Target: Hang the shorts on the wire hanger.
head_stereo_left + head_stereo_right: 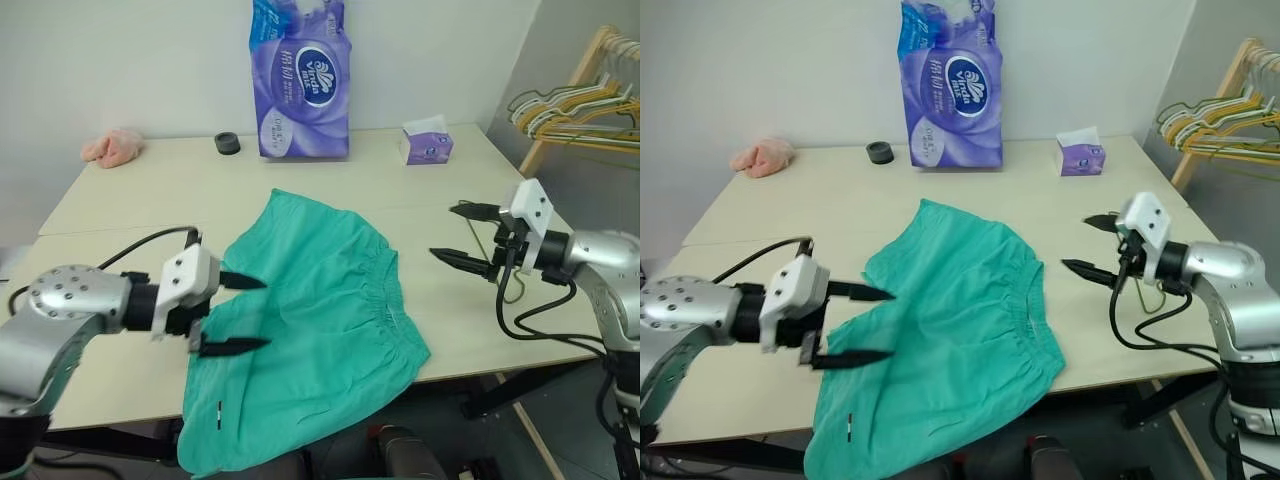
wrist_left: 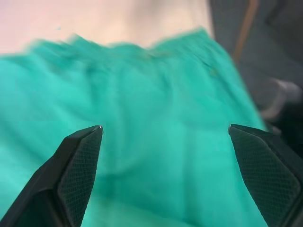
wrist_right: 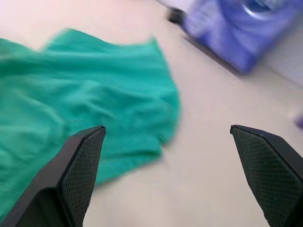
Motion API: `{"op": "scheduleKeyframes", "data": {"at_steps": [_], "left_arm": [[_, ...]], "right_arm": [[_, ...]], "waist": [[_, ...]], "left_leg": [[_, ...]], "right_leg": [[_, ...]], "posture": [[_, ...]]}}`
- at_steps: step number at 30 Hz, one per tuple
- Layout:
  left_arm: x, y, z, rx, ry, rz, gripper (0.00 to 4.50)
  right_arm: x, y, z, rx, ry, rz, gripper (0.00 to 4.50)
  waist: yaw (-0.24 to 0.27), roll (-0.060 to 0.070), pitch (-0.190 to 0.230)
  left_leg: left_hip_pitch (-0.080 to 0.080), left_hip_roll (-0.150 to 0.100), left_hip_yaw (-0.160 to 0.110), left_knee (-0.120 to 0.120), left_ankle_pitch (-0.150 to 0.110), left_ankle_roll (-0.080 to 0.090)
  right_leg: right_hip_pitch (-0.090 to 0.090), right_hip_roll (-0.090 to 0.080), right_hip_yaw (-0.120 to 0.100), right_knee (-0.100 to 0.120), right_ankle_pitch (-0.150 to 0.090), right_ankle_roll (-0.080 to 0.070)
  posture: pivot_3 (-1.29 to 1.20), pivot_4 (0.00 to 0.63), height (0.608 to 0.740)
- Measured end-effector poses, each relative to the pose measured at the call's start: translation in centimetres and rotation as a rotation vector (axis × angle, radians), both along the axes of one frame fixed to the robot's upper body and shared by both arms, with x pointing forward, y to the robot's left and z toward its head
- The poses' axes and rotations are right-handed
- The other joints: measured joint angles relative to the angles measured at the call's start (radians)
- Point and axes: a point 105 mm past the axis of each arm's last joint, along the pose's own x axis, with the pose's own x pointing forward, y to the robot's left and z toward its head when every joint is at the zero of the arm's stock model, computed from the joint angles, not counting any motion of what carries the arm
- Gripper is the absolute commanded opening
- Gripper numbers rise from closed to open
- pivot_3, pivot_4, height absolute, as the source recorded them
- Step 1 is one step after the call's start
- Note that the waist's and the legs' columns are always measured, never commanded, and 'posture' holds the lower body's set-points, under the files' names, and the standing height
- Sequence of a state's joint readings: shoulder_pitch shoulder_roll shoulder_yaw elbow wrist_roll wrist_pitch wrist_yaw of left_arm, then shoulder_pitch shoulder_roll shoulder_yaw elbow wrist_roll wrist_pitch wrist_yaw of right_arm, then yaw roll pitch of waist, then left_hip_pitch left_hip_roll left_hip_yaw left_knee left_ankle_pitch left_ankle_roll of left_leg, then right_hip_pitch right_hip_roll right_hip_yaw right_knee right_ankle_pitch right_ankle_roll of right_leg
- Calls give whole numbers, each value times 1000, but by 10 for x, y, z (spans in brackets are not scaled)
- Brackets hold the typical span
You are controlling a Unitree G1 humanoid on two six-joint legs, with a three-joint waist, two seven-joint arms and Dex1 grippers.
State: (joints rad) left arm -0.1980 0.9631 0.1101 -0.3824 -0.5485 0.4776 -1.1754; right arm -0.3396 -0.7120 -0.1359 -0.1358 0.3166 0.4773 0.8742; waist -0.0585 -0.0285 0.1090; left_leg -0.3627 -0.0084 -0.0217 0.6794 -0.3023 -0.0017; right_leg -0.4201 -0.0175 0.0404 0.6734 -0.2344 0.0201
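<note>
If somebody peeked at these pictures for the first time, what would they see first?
Probably the big teal-green shorts, spread flat across the middle of the table with one end drooping over the near edge. Next, the left gripper and right gripper, both open, on either side of them. Behind stands a tall purple tissue pack.

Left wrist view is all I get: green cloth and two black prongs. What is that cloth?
Observer: It's the shorts, spread on a table, with one leg drooping over the near edge.
Operator: Is there a second arm?
Observer: Yes. The right end effector hovers open and empty over the table, on the waistband side of the shorts.
Operator: Anything around to hang clothes on?
Observer: A bunch of hangers hangs on a wooden rack past the table's right end.
</note>
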Motion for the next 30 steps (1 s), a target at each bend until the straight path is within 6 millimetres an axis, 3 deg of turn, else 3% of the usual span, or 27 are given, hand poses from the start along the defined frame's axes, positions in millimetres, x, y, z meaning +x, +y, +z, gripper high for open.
{"op": "scheduleKeyframes", "data": {"at_steps": [4, 7, 10, 14, 18, 27, 30], "left_arm": [[14, -17, 10, -80, -75, 6, 4487], [23, -17, 16, -97, -88, 34, 4487], [27, -20, 22, -97, -87, 18, 4487], [35, -23, 21, -74, -74, -2, 4487], [37, -26, 19, -51, -67, -28, 4487], [32, -28, 11, 3, -45, -86, 4487], [31, -28, 10, 8, -44, -91, 4500]], "right_arm": [[17, -39, -29, 73, 76, -332, 4500], [28, -79, -45, 59, 98, -605, 4500], [37, -102, -61, 40, 166, -760, 4500], [59, -103, -77, 39, 225, -790, 4500], [76, -105, -80, 40, 252, -815, 4500], [83, -115, -89, 16, 353, -861, 4500], [84, -113, -90, 24, 384, -839, 3552]], "waist": [[-8, 0, 0], [-25, 1, -1], [-37, 2, -1], [-62, 3, -2], [-83, 4, -2], [-94, 3, -2], [-94, 3, -2]], "left_leg": [[0, 0, 1, 0, 0, 0], [0, 0, 0, 0, 0, 0], [0, 0, 0, -1, 0, 0], [0, 0, 0, -1, 0, 0], [-1, 0, -1, -2, 0, 0], [0, 0, -1, -2, 0, 0], [0, 0, -1, -2, 0, 1]], "right_leg": [[0, 0, 1, 1, 0, 0], [0, 1, 1, 1, 0, 0], [0, 1, 1, 1, 0, 0], [0, 2, 1, 0, 0, 0], [0, 1, 1, -1, 0, 0], [1, 1, 0, -3, 0, 0], [1, 1, 0, -3, 0, 0]], "posture": [[-128, 63, 740], [-147, 59, 740], [-161, 56, 740], [-156, 56, 740], [-146, 56, 740], [-135, 64, 740], [-135, 64, 740]]}}
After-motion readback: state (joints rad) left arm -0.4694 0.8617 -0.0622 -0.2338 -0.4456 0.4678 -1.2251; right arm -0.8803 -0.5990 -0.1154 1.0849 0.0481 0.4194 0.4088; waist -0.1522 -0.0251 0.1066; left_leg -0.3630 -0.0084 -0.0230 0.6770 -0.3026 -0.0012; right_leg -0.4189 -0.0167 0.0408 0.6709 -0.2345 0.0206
